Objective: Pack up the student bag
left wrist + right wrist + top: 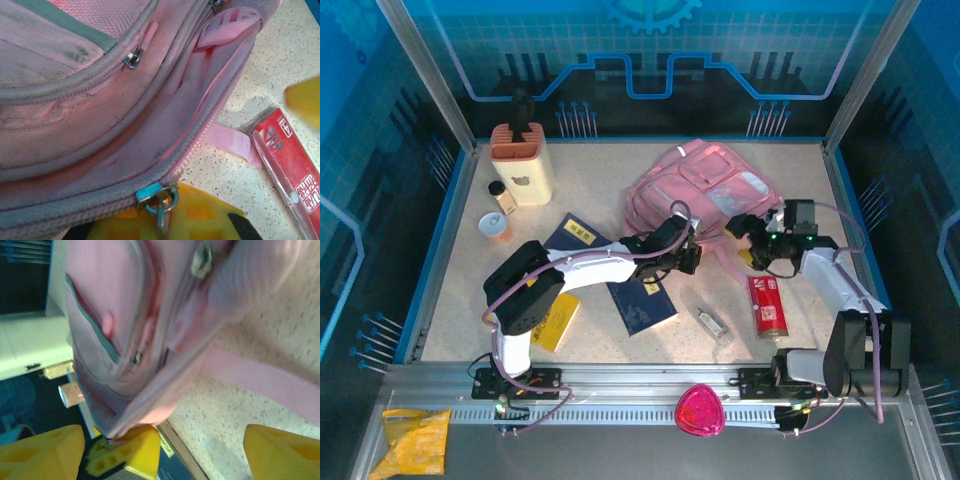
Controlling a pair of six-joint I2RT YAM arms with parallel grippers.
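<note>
The student bag [705,185] is a big pink backpack lying at the back middle of the table. Its near edge gapes open along a zip [210,115]. My left gripper [686,256] sits at the bag's near left corner, shut on the metal zip pull [161,212] under a blue slider. In the right wrist view the bag [125,315] hangs above the left gripper's yellow fingers [132,447]. My right gripper [752,243] is open beside the bag's near right edge, over a pink strap [260,377], with nothing between its fingers [282,452].
A red box [767,305] lies right of centre, a small clear packet [710,321] beside it. Two dark blue books [640,300] and a yellow pack [556,321] lie under the left arm. A pen holder [521,162], small bottle [503,198] and cup [495,228] stand back left.
</note>
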